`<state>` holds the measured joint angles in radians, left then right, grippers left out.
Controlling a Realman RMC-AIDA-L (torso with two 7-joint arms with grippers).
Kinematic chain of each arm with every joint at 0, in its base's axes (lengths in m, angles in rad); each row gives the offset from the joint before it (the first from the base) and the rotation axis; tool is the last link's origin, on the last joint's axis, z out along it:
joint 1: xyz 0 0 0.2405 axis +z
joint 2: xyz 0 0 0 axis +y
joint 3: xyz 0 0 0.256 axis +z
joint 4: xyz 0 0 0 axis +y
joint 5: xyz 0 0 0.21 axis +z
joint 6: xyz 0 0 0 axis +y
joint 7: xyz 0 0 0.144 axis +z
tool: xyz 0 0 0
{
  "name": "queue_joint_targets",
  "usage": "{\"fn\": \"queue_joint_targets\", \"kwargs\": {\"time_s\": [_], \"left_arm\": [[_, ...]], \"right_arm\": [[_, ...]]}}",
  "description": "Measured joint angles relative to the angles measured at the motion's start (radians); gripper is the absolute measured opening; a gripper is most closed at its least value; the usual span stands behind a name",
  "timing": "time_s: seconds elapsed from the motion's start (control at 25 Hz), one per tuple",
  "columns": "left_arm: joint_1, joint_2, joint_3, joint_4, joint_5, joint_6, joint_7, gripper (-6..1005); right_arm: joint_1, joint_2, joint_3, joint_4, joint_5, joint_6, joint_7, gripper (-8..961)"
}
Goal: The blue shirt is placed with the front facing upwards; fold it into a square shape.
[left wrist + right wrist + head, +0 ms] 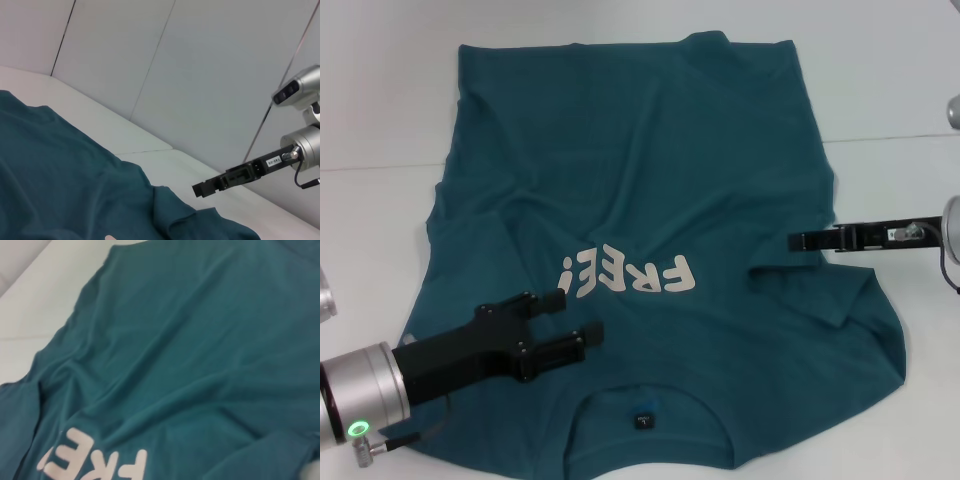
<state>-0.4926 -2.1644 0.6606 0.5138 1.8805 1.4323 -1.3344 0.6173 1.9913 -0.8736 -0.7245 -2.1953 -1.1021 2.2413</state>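
nearest, at seven o'clock in the head view, the left gripper is seen over the blue shirt, its fingers spread apart with nothing between them. the shirt is laid front up on the white table, collar and dark neck label nearest, hem farthest, with the off-white "free!" lettering read upside down. creases are gathered around the sleeves. at three o'clock the right gripper is held at the shirt's side edge; whether it is released or clenched cannot be told. bare table is left at twelve o'clock.
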Motion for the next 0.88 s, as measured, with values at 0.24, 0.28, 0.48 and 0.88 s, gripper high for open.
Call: {"fn": "queue_joint_targets", "kwargs": {"time_s": [0.24,0.28,0.48,0.88], "left_arm": [[0.001,0.0,0.005,0.0,0.001,0.002,0.003,825],[0.001,0.0,0.005,0.0,0.001,0.002,0.004,825],[-0.002,0.0,0.006,0.0,0.005,0.003,0.005,824],[-0.002,0.001,0.007,0.001,0.008,0.007,0.004,824]], "right_arm": [[0.011,-0.009,0.016,0.083,0.0,0.041,0.026,651],[0.011,-0.009,0.016,0.086,0.0,0.044,0.027,651],[0.012,0.0,0.016,0.092,0.0,0.057,0.027,650],[0.035,0.016,0.011,0.141,0.004,0.132,0.023,648]]}}
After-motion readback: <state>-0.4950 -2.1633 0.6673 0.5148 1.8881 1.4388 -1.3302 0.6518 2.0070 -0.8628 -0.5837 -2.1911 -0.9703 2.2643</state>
